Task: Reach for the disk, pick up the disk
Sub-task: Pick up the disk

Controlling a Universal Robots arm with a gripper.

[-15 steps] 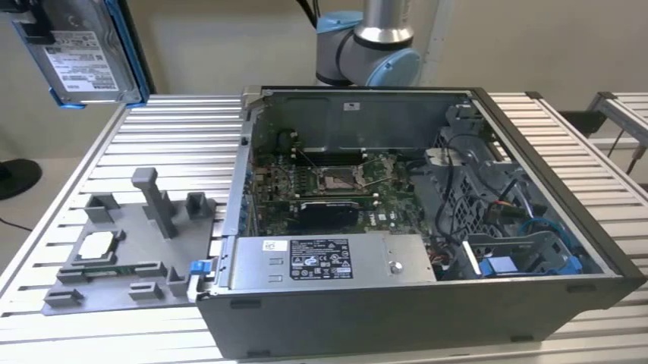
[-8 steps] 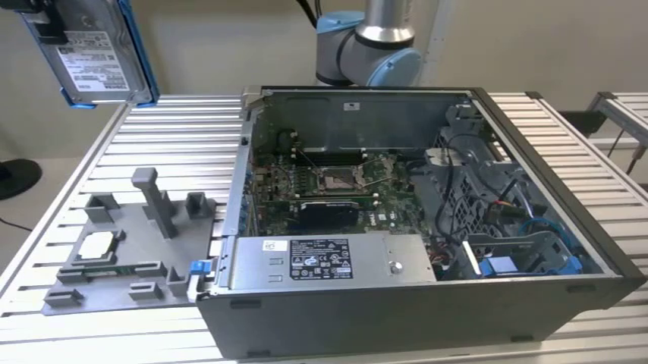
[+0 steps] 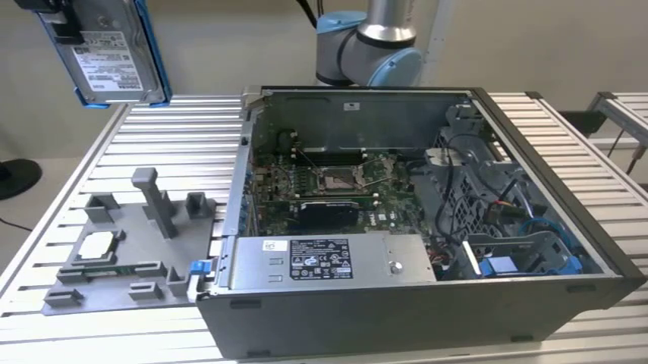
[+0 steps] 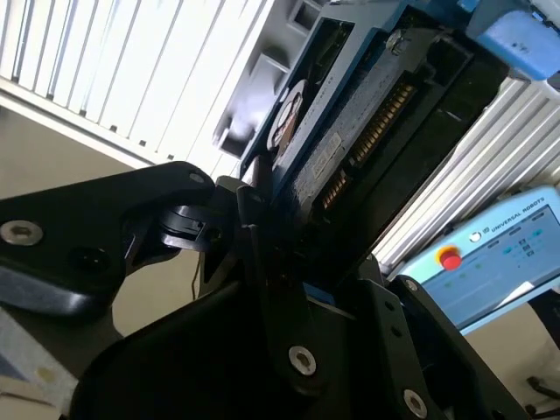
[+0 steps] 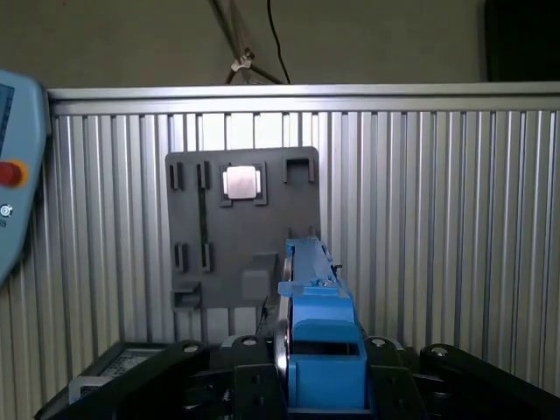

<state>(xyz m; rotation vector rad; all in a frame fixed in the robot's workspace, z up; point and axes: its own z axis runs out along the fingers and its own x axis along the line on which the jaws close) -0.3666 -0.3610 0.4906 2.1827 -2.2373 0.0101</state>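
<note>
The disk [image 3: 111, 54], a silver hard drive with a white label and a blue bracket, hangs in the air at the exterior view's top left, high above the table. My gripper [image 3: 56, 19] is shut on its upper part. In the first wrist view the disk [image 5: 317, 337] shows edge-on, blue bracket outward, clamped between the black fingers [image 5: 254, 385]. The second wrist view shows its connector edge [image 4: 363, 140] sticking out from my gripper [image 4: 284, 249].
A grey plastic holder [image 3: 132, 254] with upright posts lies on the slatted table below, with a small silver chip [image 3: 96, 244] on it; both are in the first wrist view too [image 5: 245, 227]. An open computer case [image 3: 405, 227] stands at the exterior view's right. A teach pendant [image 4: 499, 254] lies nearby.
</note>
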